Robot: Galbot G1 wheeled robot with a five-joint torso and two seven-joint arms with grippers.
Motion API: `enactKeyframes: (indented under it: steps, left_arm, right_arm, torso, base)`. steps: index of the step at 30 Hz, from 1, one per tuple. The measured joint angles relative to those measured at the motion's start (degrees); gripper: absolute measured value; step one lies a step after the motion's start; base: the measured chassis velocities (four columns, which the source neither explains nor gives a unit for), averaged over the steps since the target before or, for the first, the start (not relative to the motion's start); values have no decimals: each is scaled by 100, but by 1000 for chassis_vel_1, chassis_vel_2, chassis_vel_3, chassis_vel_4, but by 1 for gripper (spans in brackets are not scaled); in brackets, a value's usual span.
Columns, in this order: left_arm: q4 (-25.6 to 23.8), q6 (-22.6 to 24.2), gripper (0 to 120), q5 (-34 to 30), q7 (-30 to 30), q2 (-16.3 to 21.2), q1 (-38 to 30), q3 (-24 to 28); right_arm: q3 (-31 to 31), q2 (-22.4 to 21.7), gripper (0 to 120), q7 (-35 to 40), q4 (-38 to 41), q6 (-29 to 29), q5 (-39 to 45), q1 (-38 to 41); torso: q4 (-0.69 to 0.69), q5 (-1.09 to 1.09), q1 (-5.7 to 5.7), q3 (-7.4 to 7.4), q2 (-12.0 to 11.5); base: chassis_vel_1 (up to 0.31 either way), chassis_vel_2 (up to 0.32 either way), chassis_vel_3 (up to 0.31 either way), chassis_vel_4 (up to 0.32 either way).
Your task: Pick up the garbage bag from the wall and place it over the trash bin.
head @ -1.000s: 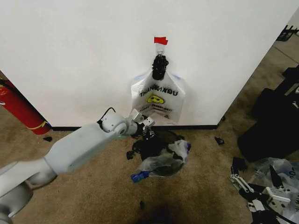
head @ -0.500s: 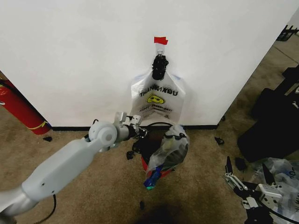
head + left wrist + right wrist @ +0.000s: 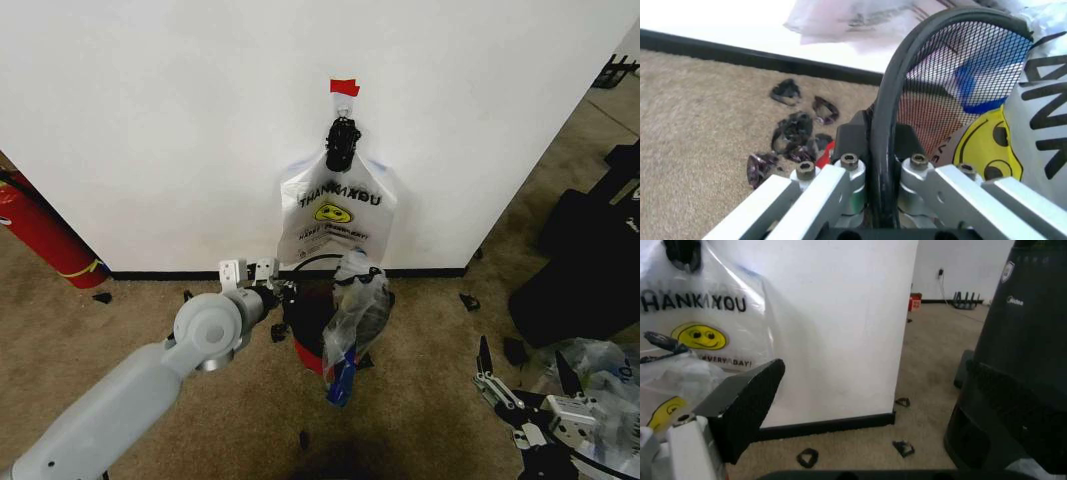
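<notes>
The trash bin [image 3: 303,318], black mesh with a red base, stands on the carpet just in front of the wall. My left gripper [image 3: 280,293] reaches it from the left and is shut on its rim. The left wrist view shows the fingers [image 3: 840,175] on either side of the black rim [image 3: 883,120]. The garbage bag [image 3: 355,308], thin clear plastic with blue edges, hangs crumpled down the bin's right side, its blue end near the floor. In the left wrist view the bag [image 3: 1037,115] lies against the mesh [image 3: 933,85]. My right gripper [image 3: 525,392] waits open, low at the right.
A white smiley bag [image 3: 335,210] hangs on a wall hook under red tape. A red fire extinguisher [image 3: 35,235] leans at the left. Dark equipment [image 3: 580,270] and a clear plastic heap [image 3: 605,365] fill the right. Small black scraps [image 3: 469,301] litter the carpet.
The bin has been turned round and drawn left by my left gripper. The bag now hangs down its side. The right gripper has sunk slightly.
</notes>
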Motion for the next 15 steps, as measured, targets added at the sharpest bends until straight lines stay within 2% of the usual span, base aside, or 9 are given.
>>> enactKeyframes:
  steps: [4, 11, 15]
  left_arm:
    - [-8, -509, 2, 367, -50, -293, 406, 13]
    - [52, -694, 2, 868, 108, -691, 889, 66]
    - [282, -892, 2, 1575, 141, -1009, 1003, 147]
  right_arm:
    - [-30, 2, 100, 81, 37, -28, 15, -65]
    - [-17, -17, 100, 94, -2, -42, 16, -42]
    - [-26, -27, 100, 95, -50, -36, 6, -47]
  torso:
    - [0, -1, 0, 0, 0]
    - [1, 0, 0, 0, 0]
    - [0, 1, 0, 0, 0]
  base:
    - [0, 0, 0, 0]
    - [0, 0, 0, 0]
    - [0, 0, 0, 0]
